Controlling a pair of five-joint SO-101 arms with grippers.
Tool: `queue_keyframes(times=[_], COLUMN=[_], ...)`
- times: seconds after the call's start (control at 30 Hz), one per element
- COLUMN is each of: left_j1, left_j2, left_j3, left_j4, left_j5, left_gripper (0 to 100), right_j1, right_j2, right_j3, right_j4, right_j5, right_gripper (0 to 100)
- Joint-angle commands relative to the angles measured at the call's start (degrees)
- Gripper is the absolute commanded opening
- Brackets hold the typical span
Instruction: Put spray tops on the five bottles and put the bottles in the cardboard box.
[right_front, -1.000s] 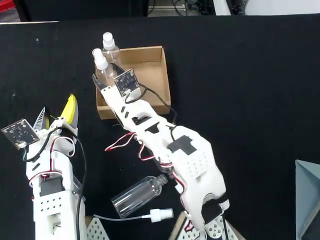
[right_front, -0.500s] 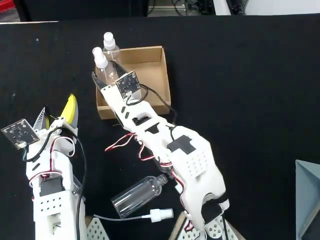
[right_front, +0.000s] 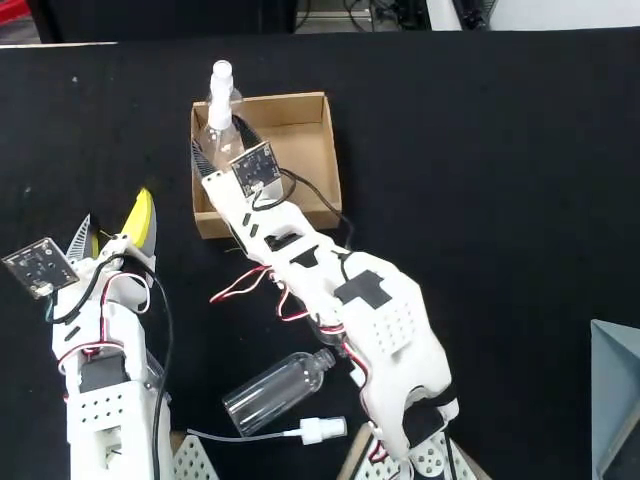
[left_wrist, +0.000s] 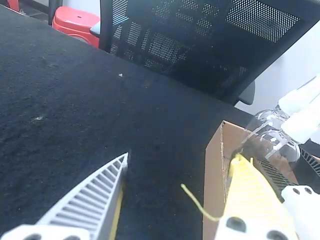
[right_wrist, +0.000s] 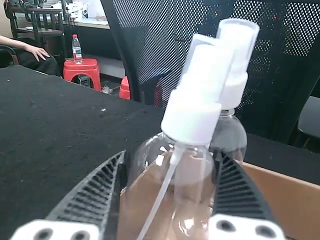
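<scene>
Right gripper (right_front: 220, 150): jaws part open around a capped bottle (right_wrist: 172, 150), having just let go of it. Change over the last second: the gripper lets go of this bottle, which straightens up in the cardboard box's far-left corner. It now stands right against a second capped bottle (right_wrist: 232, 132), and their tops overlap in the high view. Can't tell if this bottle's base is on the box floor (the gripper body hides it). Judgement: this placement is nearly done, and drawing the gripper back looks like the next step.

Left gripper (right_front: 112, 215): wide open, holding nothing, over the table (right_front: 500, 200) to the left of the box, no movement across the frames.

Still to do: an uncapped bottle (right_front: 275, 388) lies on its side close to the table's near edge. A loose spray top (right_front: 322, 430) with its tube lies just beside it, not yet fitted.
</scene>
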Motion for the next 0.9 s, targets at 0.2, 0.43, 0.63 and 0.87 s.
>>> queue_keyframes(times=[0.2, 0.43, 0.63, 0.87], left_j1=[0.31, 0.31, 0.31, 0.22], left_j2=[-0.79, -0.79, -0.79, -0.79], left_j3=[0.66, 0.66, 0.66, 0.66], left_j4=[0.35, 0.35, 0.35, 0.35], left_j5=[-0.35, -0.35, -0.35, -0.35], left_gripper=[30, 30, 30, 30], right_j1=[0.35, -0.88, -0.88, -0.88], right_j2=[-2.07, -3.65, -3.38, -3.65], right_j3=[1.27, 3.82, 3.82, 4.18], right_j4=[0.70, 0.79, 0.79, 0.97], right_j5=[-0.09, 0.09, 2.37, 2.37], right_gripper=[20.5, 20.5, 20.6, 20.6])
